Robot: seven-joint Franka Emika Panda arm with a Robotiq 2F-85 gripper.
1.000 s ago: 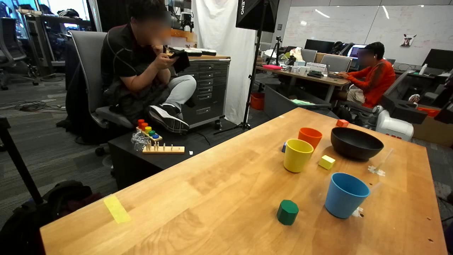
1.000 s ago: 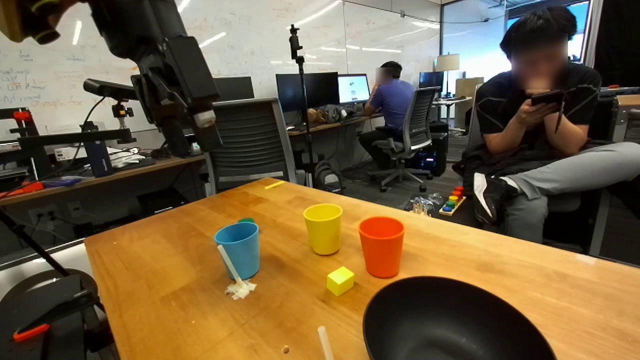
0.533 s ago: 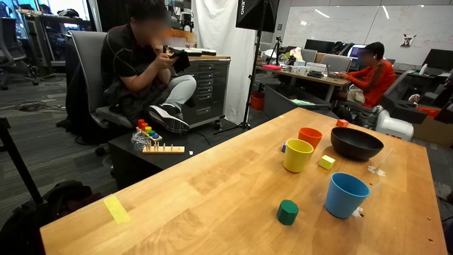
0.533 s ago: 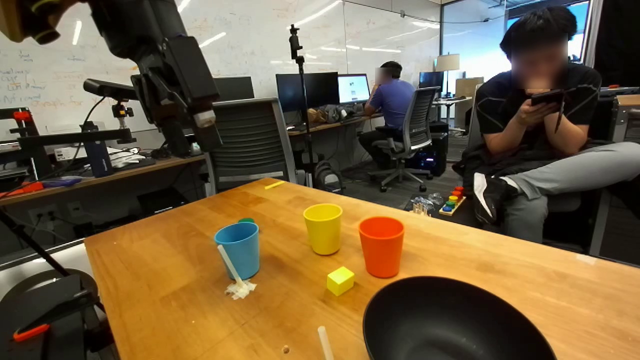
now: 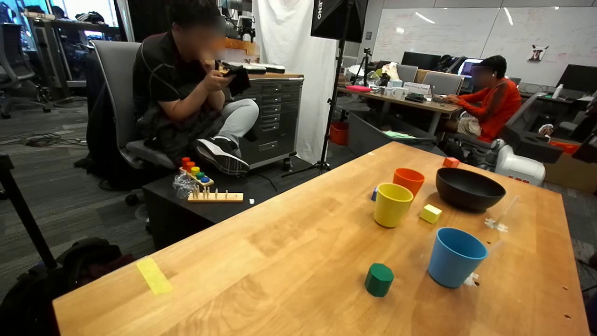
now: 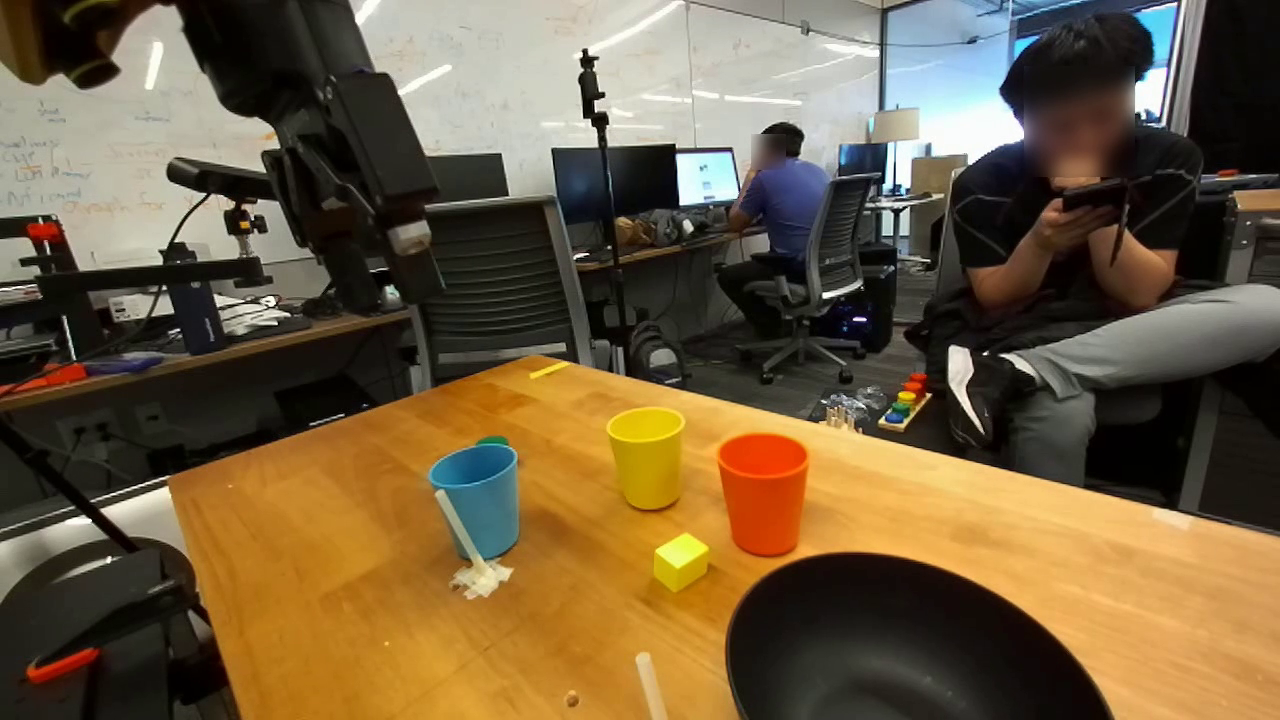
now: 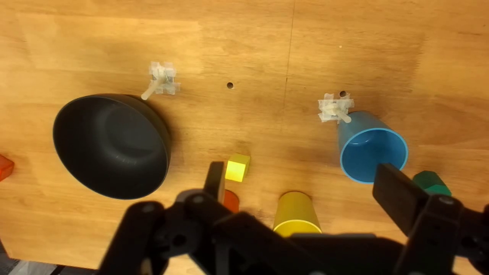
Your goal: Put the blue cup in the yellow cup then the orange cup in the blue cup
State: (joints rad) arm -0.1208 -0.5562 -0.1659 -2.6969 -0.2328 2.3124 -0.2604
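The light-blue cup (image 5: 454, 266) stands upright on the table, and also shows in an exterior view (image 6: 492, 510) and the wrist view (image 7: 357, 124). The yellow cup (image 5: 389, 212) stands upright apart from it, also in view here (image 6: 648, 470) and in the wrist view (image 7: 296, 209). The orange cup (image 6: 763, 505) stands upright beside the yellow cup; in the wrist view it (image 7: 231, 200) is mostly hidden behind a finger. My gripper (image 7: 301, 168) is open and empty above the table, its fingers wide apart. It shows high above the table in an exterior view (image 6: 388, 285).
A black bowl (image 6: 900, 650) stands near the orange cup. A yellow block (image 5: 430, 213) lies between the cups and bowl. A green block (image 5: 378, 280) is beside the blue cup. Two taped upright sticks (image 7: 153, 89) (image 7: 340, 111) stand on the table, one against the blue cup's side. A red block (image 5: 451, 162) lies behind the bowl.
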